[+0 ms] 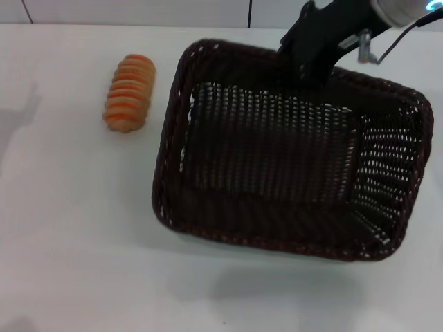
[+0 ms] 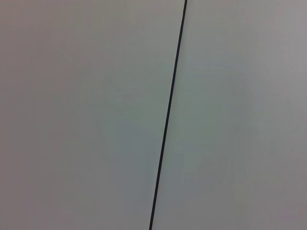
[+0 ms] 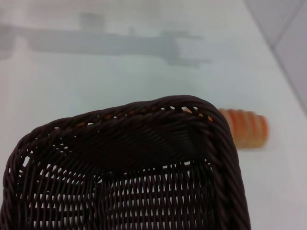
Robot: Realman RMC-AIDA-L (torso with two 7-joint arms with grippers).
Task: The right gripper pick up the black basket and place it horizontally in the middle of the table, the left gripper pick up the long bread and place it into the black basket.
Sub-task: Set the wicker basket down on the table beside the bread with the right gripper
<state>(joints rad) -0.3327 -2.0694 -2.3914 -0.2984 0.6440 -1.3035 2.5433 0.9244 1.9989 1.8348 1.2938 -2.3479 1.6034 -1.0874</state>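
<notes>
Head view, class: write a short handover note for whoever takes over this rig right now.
Right claw: at the basket's far rim, apparently gripping it; basket looks tilted, lifted over the table.
Left claw: not in view; its wrist camera shows only a blank surface.
Bread: on the table, to the basket's left, apart from it.
Done: basket picked up.
Left: set the basket down horizontally mid-table, then put the bread in.

Bright, soft shadows on the table (image 1: pixel 69 242), perhaps slightly blurred.
</notes>
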